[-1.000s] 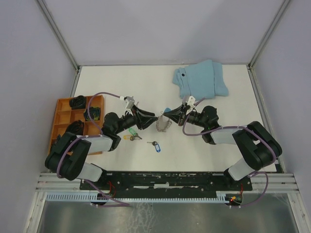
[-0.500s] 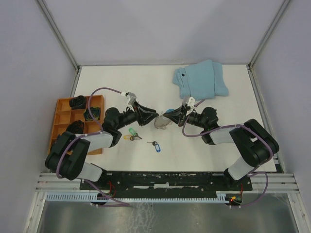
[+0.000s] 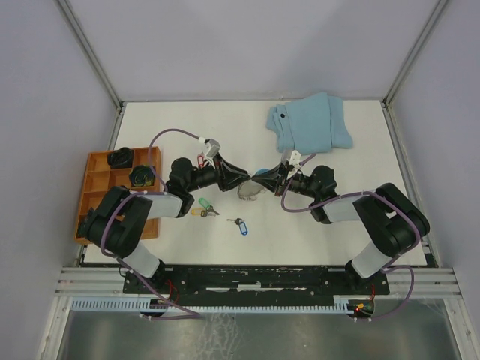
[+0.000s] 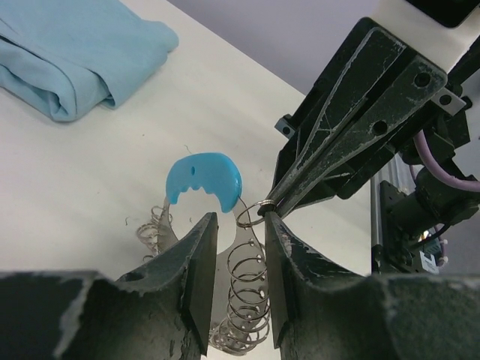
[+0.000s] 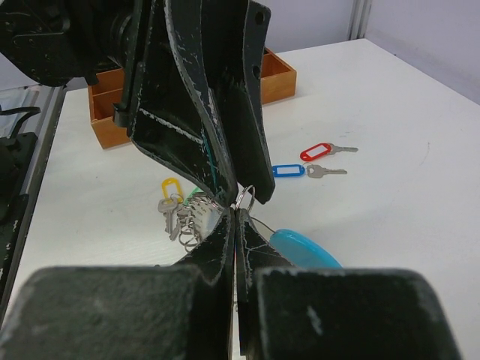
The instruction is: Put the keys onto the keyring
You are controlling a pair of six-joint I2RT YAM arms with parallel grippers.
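Orange tray (image 3: 96, 184) at L edge of table (image 3: 337, 217): dark bits (image 3: 119, 157) in several compartments. R gripper (image 5: 235, 217) pinches keyring (image 4: 204, 174) wire tight. L gripper (image 4: 240, 225) has its fingers apart, straddling the coil.

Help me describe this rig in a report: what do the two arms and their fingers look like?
Both the left arm and right arm have black joints and pale grey links, each with a looping purple cable. The fingers are black, tapered wedges, scuffed white along the edges.
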